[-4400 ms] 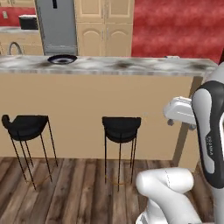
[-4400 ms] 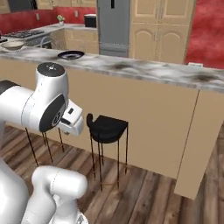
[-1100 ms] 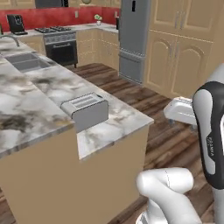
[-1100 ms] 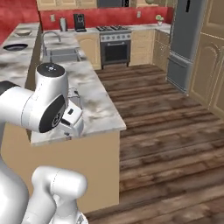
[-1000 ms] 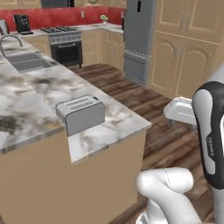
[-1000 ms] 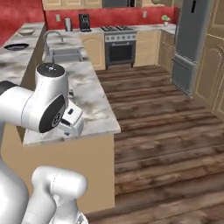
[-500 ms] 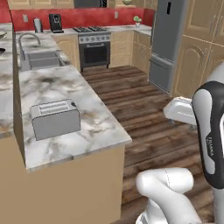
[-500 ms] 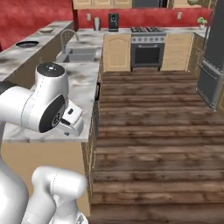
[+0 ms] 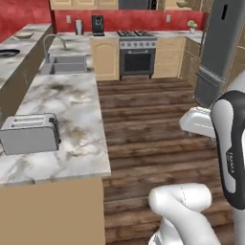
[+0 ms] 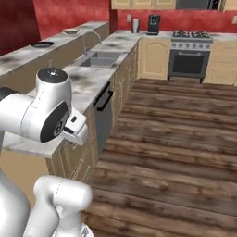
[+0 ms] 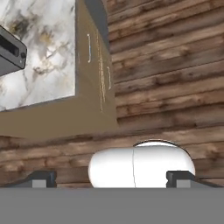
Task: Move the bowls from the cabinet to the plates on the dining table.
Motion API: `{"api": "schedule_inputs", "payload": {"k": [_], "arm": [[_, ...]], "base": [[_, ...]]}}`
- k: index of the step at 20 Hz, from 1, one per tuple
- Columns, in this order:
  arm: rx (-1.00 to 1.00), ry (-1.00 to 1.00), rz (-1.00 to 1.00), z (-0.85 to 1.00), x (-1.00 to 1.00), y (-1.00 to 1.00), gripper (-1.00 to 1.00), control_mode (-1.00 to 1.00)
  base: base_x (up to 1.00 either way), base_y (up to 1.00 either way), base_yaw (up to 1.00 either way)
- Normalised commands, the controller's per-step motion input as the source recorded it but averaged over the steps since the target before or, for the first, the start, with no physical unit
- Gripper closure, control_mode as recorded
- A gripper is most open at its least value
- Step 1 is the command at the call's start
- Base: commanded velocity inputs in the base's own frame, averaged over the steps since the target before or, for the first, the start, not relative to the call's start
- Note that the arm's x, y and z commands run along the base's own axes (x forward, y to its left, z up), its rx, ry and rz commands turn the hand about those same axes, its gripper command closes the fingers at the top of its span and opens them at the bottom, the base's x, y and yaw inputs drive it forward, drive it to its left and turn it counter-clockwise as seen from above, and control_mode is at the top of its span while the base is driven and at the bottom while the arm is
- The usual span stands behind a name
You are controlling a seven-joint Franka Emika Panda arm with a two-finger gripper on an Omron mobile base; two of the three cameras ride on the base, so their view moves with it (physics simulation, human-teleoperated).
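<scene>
The dining table (image 10: 25,59), a raised marble bar counter, runs along the far left behind the sink counter. On it lie the dark plate (image 10: 42,45) (image 9: 5,53) and, farther along, the white plate (image 10: 70,31) (image 9: 24,36). Tan wall cabinets (image 9: 79,4) line the top edge above the red wall, and I cannot make out the bowls in them. My gripper (image 11: 111,179) is open, its fingertips (image 11: 43,177) wide apart with nothing held. It hangs over the wooden floor beside the counter's end, far from the plates.
A grey toaster (image 9: 29,134) stands on the near marble counter (image 9: 72,119), which has a sink (image 9: 67,63) farther back. A stove (image 9: 136,55) is at the far wall and a grey fridge (image 9: 217,52) on the right. A small potted plant (image 9: 191,25) sits nearby. Open wooden floor (image 10: 176,139) stretches ahead.
The whole scene has swung as the base turned. The counter end with the toaster slid left and the kitchen aisle came into line. The arm keeps the same pose.
</scene>
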Motion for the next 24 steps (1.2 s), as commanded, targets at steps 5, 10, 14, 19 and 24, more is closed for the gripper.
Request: {"api": "schedule_inputs", "payload": {"k": [5,10,14,19,24], "arm": [[0.00,0.00,0.00,0.00,0.00,0.00,-1.00,1.00],[0.00,0.00,0.00,0.00,0.00,0.00,-1.00,1.00],[0.00,0.00,0.00,0.00,0.00,0.00,-1.00,1.00],[0.00,0.00,0.00,0.00,0.00,0.00,-1.00,1.00],[0.00,0.00,0.00,0.00,0.00,0.00,-1.00,1.00]], "base": [[0.99,-0.99,0.34],[1.00,-1.00,0.23],[1.00,-1.00,0.13],[1.00,-0.82,0.01],[1.00,-0.71,0.00]]}}
